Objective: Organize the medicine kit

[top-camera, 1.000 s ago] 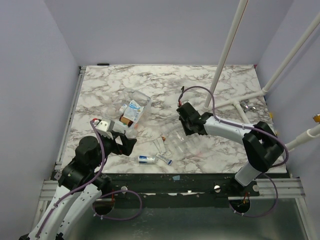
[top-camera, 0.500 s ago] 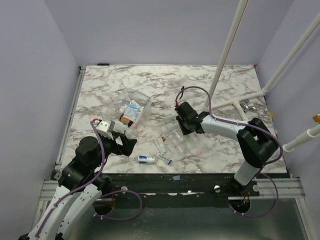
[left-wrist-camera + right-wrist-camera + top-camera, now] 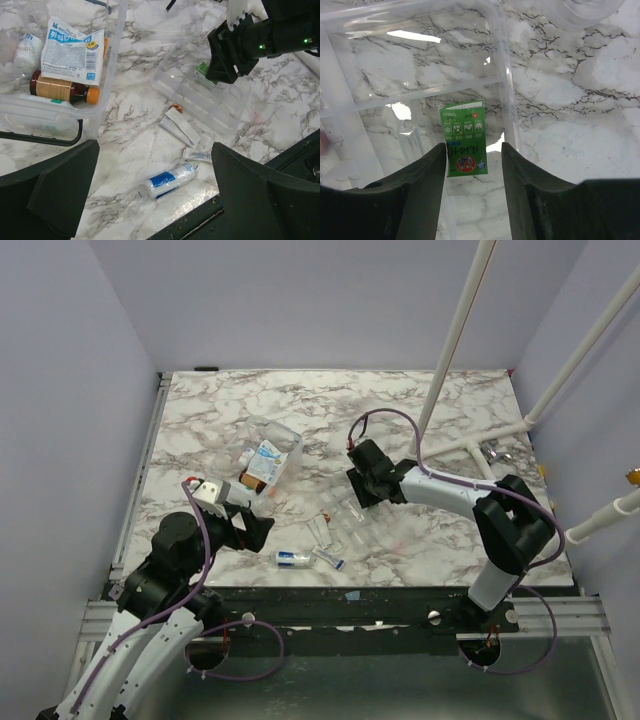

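Right hand (image 3: 473, 147) stands open astride the small green carton (image 3: 464, 130) inside the clear divided plastic tray (image 3: 210, 107). Left hand (image 3: 155, 150) is open and empty. The clear hinged-lid medicine kit (image 3: 290, 440) sits left of the tray on the marble surface (image 3: 420, 410). Hazard: a finger may snag the carton on withdrawal and tip it out.

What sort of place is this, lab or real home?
Probably a lab robot cell, not a home: plain lilac walls box in a marble-print tabletop, white poles rise at right, and a metal rail runs along the near edge.
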You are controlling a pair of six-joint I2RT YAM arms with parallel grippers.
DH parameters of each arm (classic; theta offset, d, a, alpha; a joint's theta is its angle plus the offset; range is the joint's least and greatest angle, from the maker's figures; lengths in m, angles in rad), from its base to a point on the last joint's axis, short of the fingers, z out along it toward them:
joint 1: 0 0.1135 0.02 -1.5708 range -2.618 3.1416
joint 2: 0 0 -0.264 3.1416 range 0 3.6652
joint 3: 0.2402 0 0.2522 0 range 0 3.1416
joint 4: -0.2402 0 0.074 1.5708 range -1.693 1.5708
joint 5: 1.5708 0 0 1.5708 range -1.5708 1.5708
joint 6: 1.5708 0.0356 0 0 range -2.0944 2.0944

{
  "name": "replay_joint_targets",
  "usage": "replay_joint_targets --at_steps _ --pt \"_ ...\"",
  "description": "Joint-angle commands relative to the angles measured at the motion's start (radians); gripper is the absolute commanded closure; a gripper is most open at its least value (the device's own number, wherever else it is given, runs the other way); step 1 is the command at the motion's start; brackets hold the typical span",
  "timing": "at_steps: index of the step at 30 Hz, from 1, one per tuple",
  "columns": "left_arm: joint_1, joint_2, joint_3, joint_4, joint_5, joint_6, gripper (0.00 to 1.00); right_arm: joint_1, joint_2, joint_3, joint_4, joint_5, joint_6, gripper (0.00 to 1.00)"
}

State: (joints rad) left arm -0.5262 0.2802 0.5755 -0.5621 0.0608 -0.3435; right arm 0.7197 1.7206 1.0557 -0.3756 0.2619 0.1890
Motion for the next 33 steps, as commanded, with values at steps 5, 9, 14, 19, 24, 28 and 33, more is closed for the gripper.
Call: replay_joint_targets --at_steps 5,9,14,19,24,28,33 --pt "-0.008 0.022 -0.009 0.024 0.004 0.0 0.02 0.013 -0.102 0.078 -0.082 0.054 0.001 0.46" --pt "-0.008 0.03 -0.008 0.025 0.004 -0.002 0.02 0.047 -0.119 0.124 -0.135 0.048 -0.001 0.44" --pt "-0.008 0.039 -0.008 0.025 0.002 -0.005 0.02 0.103 -0.158 0.137 -0.152 0.001 -0.001 0.41" --pt "-0.008 0.046 -0.009 0.025 -0.001 -0.008 0.02 0.154 -0.206 0.113 -0.131 -0.131 0.022 0.39" --pt "-0.008 0.051 -0.009 0.024 -0.006 -0.009 0.02 0.224 -0.214 0.072 -0.092 -0.189 0.063 0.38" --pt "-0.008 0.044 -0.006 0.019 -0.021 -0.012 0.02 0.244 -0.201 0.013 -0.008 -0.247 0.136 0.37" --pt "-0.008 0.027 -0.005 0.013 -0.053 -0.015 0.02 0.284 -0.153 -0.023 0.072 -0.251 0.212 0.37"
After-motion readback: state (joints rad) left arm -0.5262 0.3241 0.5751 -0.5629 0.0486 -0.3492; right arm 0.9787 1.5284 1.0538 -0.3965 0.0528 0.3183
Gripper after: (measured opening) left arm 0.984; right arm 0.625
